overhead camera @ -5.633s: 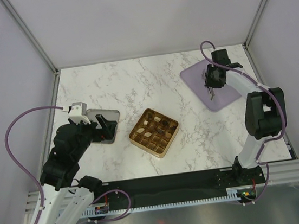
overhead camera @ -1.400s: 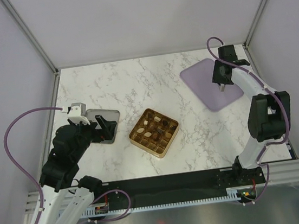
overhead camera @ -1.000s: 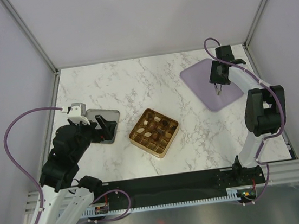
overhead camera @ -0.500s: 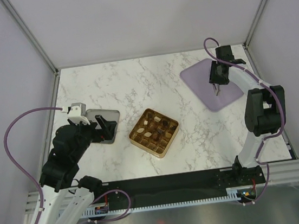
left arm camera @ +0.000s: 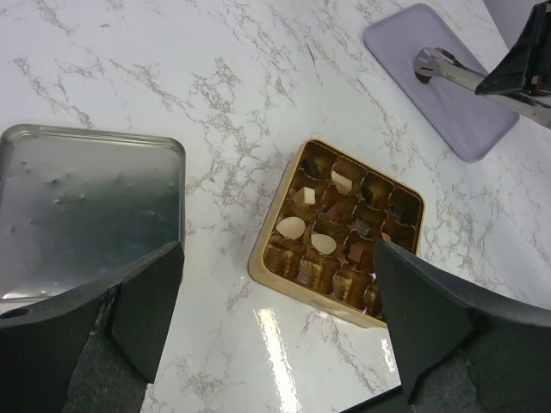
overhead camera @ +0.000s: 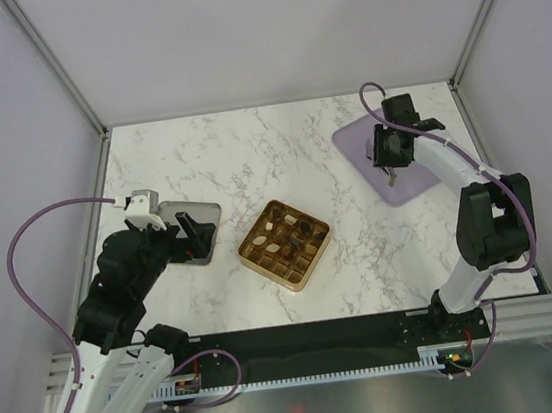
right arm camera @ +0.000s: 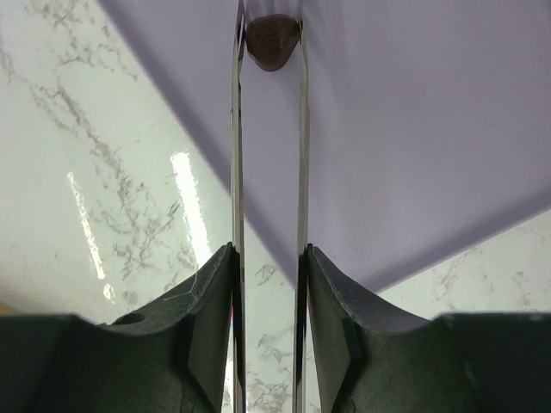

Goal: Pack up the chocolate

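Observation:
A dark brown chocolate [right arm camera: 272, 40] is pinched between the thin metal blades of my right gripper [right arm camera: 270, 26], just above the lilac mat [right arm camera: 413, 129]. From above, that gripper [overhead camera: 390, 176] hangs over the mat [overhead camera: 354, 141] at the back right. The gold grid tray [overhead camera: 292, 283] sits mid-table with brown, tan and cream chocolates [left arm camera: 291, 227] in some cells. My left gripper [left arm camera: 280, 344] stands wide open above the silver tin [left arm camera: 86, 206], holding nothing.
The silver tin [overhead camera: 204, 215] lies at the left, partly under my left arm. The lilac mat [left arm camera: 456, 112] lies far right of the tray. Metal frame posts and grey walls close in the marble table.
My right gripper's blades have widened slightly around the brown piece, and the arm has shifted left over the mat. The left arm has not moved.

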